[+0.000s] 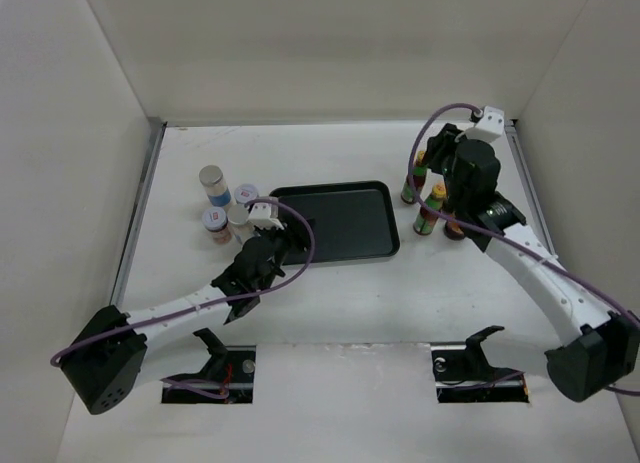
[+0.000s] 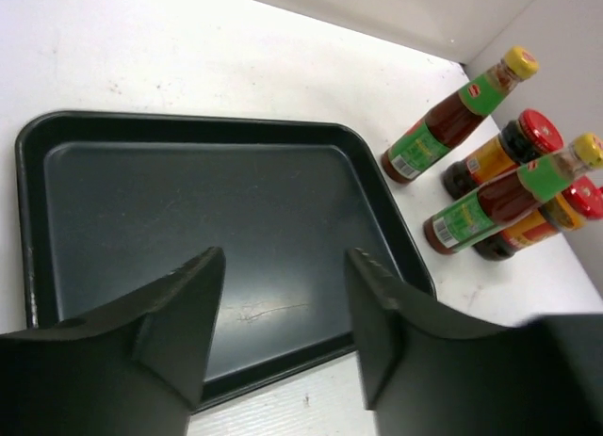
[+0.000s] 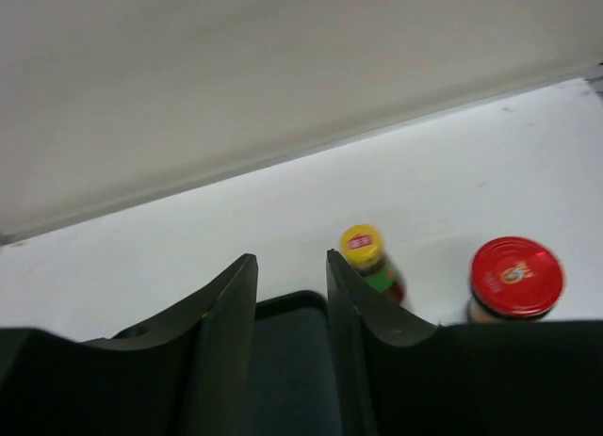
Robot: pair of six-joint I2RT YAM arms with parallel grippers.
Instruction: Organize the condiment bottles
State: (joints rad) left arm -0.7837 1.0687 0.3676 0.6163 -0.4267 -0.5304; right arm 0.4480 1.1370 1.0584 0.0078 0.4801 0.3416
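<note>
Two slim dark bottles with green necks and yellow caps point(image 1: 432, 207) point(image 1: 414, 177) stand right of the black tray point(image 1: 375, 203), with a red-lidded jar point(image 1: 455, 228) beside them. The left wrist view shows both bottles point(image 2: 452, 121) point(image 2: 509, 196) and two red-lidded jars point(image 2: 509, 149) point(image 2: 546, 219). Several jars point(image 1: 213, 183) point(image 1: 245, 194) point(image 1: 215, 223) stand left of the tray. My left gripper point(image 1: 295, 231) point(image 2: 283, 262) is open and empty at the tray's left edge. My right gripper point(image 1: 442, 148) point(image 3: 290, 262) is open and empty above the right group, next to a yellow-capped bottle point(image 3: 367, 252) and a red lid point(image 3: 516, 276).
The black tray point(image 2: 57, 172) lies in the table's middle with nothing in it; its corner shows in the right wrist view point(image 3: 287, 361). White walls enclose the table at the back and both sides. My right arm hides part of the right group.
</note>
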